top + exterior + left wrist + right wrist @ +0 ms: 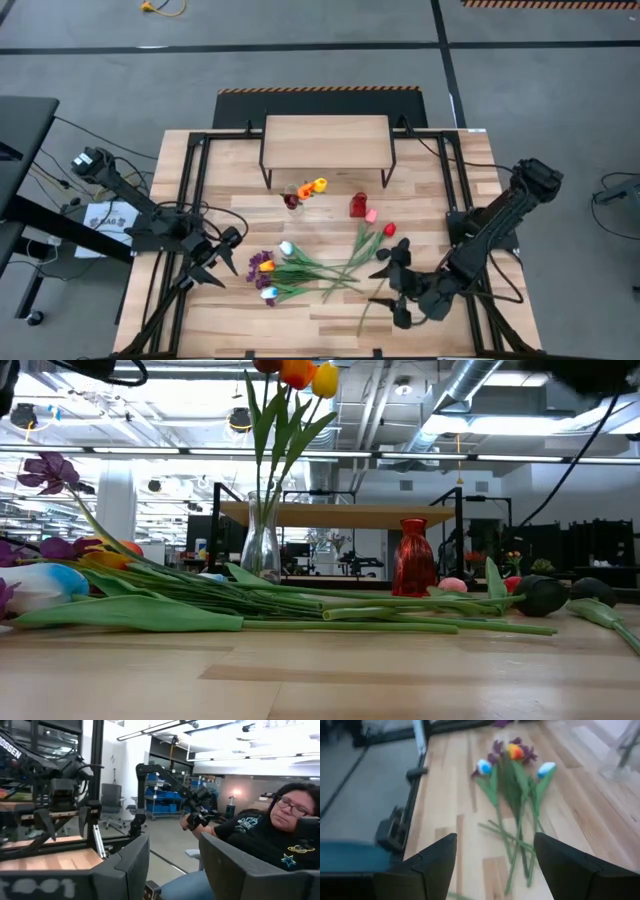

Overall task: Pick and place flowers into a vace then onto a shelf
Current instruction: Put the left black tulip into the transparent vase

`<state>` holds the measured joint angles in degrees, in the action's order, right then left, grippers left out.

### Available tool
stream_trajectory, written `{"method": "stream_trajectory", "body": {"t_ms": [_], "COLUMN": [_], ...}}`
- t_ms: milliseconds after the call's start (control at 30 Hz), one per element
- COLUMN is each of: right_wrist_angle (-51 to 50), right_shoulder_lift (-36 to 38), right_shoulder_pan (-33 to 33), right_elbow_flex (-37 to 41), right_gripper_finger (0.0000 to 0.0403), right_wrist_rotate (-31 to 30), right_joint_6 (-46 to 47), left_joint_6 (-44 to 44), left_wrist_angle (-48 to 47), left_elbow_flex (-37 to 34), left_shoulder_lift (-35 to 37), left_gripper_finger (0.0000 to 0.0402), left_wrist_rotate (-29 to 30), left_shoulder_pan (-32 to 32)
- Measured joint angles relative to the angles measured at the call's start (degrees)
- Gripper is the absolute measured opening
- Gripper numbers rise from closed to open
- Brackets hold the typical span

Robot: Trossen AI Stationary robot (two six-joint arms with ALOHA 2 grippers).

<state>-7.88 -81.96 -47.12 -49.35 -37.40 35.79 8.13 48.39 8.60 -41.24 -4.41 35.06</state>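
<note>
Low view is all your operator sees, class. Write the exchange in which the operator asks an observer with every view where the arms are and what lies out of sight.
Operator: Where are the arms?
Observer: Left gripper is at the left of the flowers, right gripper at their right.
Operator: Holding anything?
Observer: No. The right fingers are apart and empty over the bare stems.
Operator: And the left?
Observer: Its fingers are apart, pointing off the table toward a seated person.
Operator: Anything on the shelf?
Observer: Nothing; the glass vase stands in front of it.
</note>
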Motion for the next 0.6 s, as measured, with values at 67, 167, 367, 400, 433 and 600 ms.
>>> {"method": "stream_trajectory", "body": {"t_ms": [67, 167, 367, 400, 433, 600], "right_wrist_angle": [4.97, 13.26, 22.49, 23.04, 23.7, 19.66], "right_shoulder_lift": [0.0, -1.91, -7.96, -8.74, -9.29, -9.64], "right_shoulder_pan": [0.14, 0.86, 3.22, 3.87, 4.63, 8.34], "right_elbow_flex": [3.66, 6.71, 7.17, 7.19, 7.19, 7.11], "right_gripper_finger": [0.026, 0.026, 0.026, 0.026, 0.026, 0.026], "right_wrist_rotate": [-1.36, -1.76, -1.56, -1.54, -1.57, -1.5], "right_joint_6": [0.78, -1.38, -9.95, -10.98, -11.64, -11.87], "left_joint_6": [-0.29, -0.54, -2.87, -3.05, -3.19, -5.74], "left_wrist_angle": [0.06, 0.09, 2.45, 3.07, 3.78, 7.1], "left_elbow_flex": [0.0, 0.0, 0.0, 0.0, 0.0, 0.0], "left_shoulder_lift": [-0.52, -1.33, -3.72, -4.22, -4.71, -6.56], "left_gripper_finger": [0.0163, 0.0163, 0.0163, 0.0163, 0.0163, 0.0163], "left_wrist_rotate": [2.24, 4.49, 5.26, 5.3, 5.29, 5.31], "left_shoulder_pan": [1.45, 2.86, 4.16, 4.3, 4.31, 4.31]}}
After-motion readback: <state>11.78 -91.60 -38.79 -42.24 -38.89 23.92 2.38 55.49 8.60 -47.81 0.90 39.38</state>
